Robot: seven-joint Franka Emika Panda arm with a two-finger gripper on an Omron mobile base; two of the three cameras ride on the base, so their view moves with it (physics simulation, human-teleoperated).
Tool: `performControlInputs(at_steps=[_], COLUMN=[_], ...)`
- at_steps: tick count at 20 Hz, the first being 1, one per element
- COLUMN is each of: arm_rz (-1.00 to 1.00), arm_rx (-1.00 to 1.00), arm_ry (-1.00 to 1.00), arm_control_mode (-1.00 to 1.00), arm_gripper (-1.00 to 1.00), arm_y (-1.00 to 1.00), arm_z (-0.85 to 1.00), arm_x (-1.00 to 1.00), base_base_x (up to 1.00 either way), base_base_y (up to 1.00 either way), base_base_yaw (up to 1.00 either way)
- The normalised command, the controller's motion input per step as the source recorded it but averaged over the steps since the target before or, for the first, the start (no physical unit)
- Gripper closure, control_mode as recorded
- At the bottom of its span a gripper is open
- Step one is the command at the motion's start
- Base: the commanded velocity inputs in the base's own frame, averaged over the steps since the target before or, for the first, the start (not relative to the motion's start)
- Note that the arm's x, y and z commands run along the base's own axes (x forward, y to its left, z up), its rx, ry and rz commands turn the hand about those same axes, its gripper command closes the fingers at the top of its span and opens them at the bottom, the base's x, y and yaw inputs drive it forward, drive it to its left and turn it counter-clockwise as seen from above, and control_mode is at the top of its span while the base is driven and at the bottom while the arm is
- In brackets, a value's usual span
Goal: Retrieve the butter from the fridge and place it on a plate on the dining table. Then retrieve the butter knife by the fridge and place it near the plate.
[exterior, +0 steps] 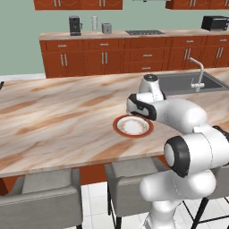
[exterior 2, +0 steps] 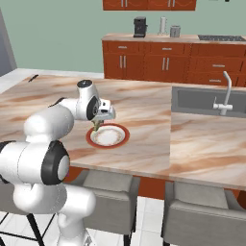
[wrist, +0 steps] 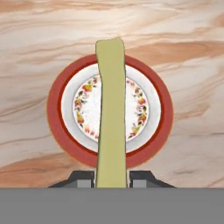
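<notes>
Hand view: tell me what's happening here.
The end effector is shut on the butter, a pale yellow-olive stick that points down toward the plate on the dining table. In the right base view, the butter hangs over the far-left rim of the plate, not yet set down. A small dark item, perhaps the butter knife, lies at the table's far left end; it is too small to tell for certain.

The butter (wrist: 112, 118) hides the plate's (wrist: 148, 105) middle strip, its lower end lost between the claw's (wrist: 112, 178) fingertips.
</notes>
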Motion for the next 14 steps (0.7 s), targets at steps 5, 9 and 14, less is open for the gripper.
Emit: performControlInputs(at_steps=[5, 9, 14], arm_rz=[0.0, 0.0, 0.0], arm_rx=[-0.02, 0.0, 0.02], arm_ry=[0.0, -0.02, 0.0], arm_control_mode=[-1.0, -1.0, -1.0], arm_gripper=[1.0, 1.0, 1.0], arm_y=[0.0, 0.0, -0.03], arm_z=[-0.35, -0.54, -0.51], arm_x=[0.22, 0.0, 0.0], base_base_x=[0.0, 0.0, 0.0], base_base_y=[0.0, 0.0, 0.0], base_base_yaw=[0.0, 0.0, 0.0])
